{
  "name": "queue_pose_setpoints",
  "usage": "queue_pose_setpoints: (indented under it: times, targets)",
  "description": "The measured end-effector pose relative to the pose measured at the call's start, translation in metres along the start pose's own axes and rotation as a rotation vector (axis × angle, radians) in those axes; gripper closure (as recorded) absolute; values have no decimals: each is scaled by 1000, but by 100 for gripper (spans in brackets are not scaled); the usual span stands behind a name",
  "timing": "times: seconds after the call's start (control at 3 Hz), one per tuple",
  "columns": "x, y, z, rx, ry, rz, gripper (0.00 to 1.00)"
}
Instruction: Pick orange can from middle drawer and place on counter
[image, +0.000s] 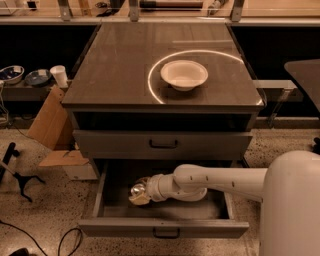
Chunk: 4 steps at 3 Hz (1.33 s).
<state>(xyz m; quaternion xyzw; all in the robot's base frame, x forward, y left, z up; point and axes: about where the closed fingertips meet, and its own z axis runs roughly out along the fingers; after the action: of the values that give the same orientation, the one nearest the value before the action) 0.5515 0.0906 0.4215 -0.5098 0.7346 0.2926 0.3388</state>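
Note:
The middle drawer (165, 227) is pulled open at the bottom of the cabinet. My arm reaches into it from the right. My gripper (139, 194) is inside the drawer's left half, shut on the orange can (136, 190). The can's shiny silver top faces left and its sides are mostly hidden by the fingers. The can sits just above the drawer floor. The counter (115, 65) is the dark glossy cabinet top above, with a bright ring reflection.
A white bowl (184, 74) stands on the counter inside the ring. A closed drawer (163, 144) sits above the open one. A cardboard box (52, 125) leans at the cabinet's left. A white paper cup (59, 76) and bowls stand on a left shelf.

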Motion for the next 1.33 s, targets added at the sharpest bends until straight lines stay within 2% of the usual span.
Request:
queue_pose_setpoints:
  times: [0.33,1.0,1.33]
  targets:
    - [-2,2,-8,-2,-20,-1,96]
    - [-9,16,-50,-6,-108,-18,100]
    - [-20,31,-84,-11,-193,-60,100]
